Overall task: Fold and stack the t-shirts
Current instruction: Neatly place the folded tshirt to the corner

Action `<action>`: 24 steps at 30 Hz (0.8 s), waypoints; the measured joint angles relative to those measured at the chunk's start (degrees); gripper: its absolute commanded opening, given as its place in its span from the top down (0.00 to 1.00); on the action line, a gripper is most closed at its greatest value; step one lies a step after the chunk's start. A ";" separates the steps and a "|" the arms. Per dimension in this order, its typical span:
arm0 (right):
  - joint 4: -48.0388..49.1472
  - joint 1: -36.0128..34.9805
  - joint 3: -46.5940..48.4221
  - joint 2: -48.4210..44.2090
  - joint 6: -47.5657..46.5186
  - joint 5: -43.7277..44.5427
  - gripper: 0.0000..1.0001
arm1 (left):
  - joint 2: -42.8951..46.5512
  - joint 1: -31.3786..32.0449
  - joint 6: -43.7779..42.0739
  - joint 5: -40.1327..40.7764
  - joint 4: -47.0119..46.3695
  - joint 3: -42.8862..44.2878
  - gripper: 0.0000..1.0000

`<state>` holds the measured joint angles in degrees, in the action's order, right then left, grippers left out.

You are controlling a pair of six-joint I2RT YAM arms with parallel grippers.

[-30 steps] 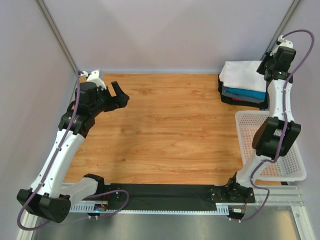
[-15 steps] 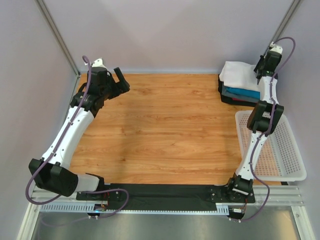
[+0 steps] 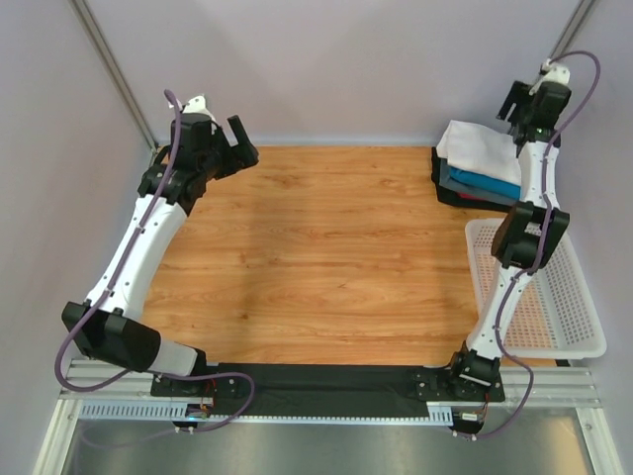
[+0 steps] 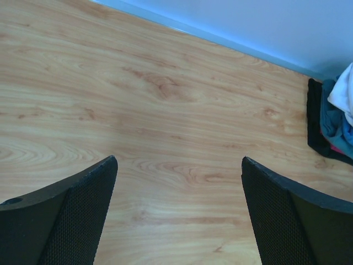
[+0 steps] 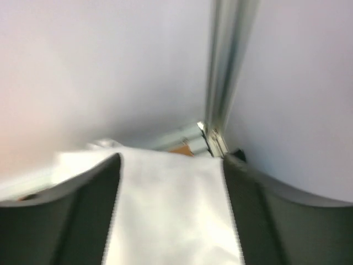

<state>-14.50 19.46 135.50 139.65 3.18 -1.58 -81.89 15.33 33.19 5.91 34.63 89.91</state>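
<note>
Left pincer (image 3: pixel 243 142): fingers spread wide, empty, poised over the far-left part of the wooden table (image 3: pixel 326 247). Right pincer (image 3: pixel 511 104): raised at the far right above the stack of t-shirts (image 3: pixel 480 170), fingers parted, gripping nothing. Stack: white t-shirt (image 3: pixel 478 146) on top, blue t-shirt (image 3: pixel 490 184) beneath, black t-shirt (image 3: pixel 442 176) lowest, just beyond the white basket (image 3: pixel 584 348). Right wrist view, blurred: white cloth shows between the parted fingers (image 5: pixel 83 221), contact not discernible. Left wrist view: stack's edge at far right.
</note>
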 measured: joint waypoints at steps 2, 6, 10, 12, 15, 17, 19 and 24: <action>-0.81 -1.16 -0.48 -5.92 -0.92 -0.46 0.00 | 1.16 0.00 -1.86 -0.07 0.39 -0.02 0.00; -5.70 -3.74 -1.25 -22.03 0.07 -3.39 0.00 | 5.73 -0.02 -7.37 -0.74 0.20 -0.04 0.00; -9.46 -4.68 -10.16 -43.01 3.89 -8.09 0.00 | 12.55 0.00 -12.02 -1.40 -0.81 -0.31 0.00; -9.84 -4.24 -18.95 -54.84 6.27 -9.90 0.00 | 16.72 0.00 -13.73 -1.55 -2.03 -1.66 0.00; -10.99 -3.89 -33.24 -71.08 9.68 -10.99 0.00 | 23.89 0.00 -14.58 -1.16 -2.95 -6.93 0.00; -11.54 -3.91 -41.77 -79.60 10.95 -10.99 0.00 | 27.41 -0.02 -14.51 -0.76 -2.23 -10.38 0.00; -13.53 -3.89 -49.46 -85.94 11.76 -10.58 0.00 | 31.23 -0.02 -14.29 -0.70 -2.01 -14.80 0.00; -20.63 -3.89 -71.23 -98.92 15.02 -8.83 0.00 | 38.88 -0.02 -11.87 -0.70 3.02 -25.51 0.00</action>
<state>-35.14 15.57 64.27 40.73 18.20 -10.41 -43.00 15.31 21.32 5.21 37.65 64.40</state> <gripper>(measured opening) 0.998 0.994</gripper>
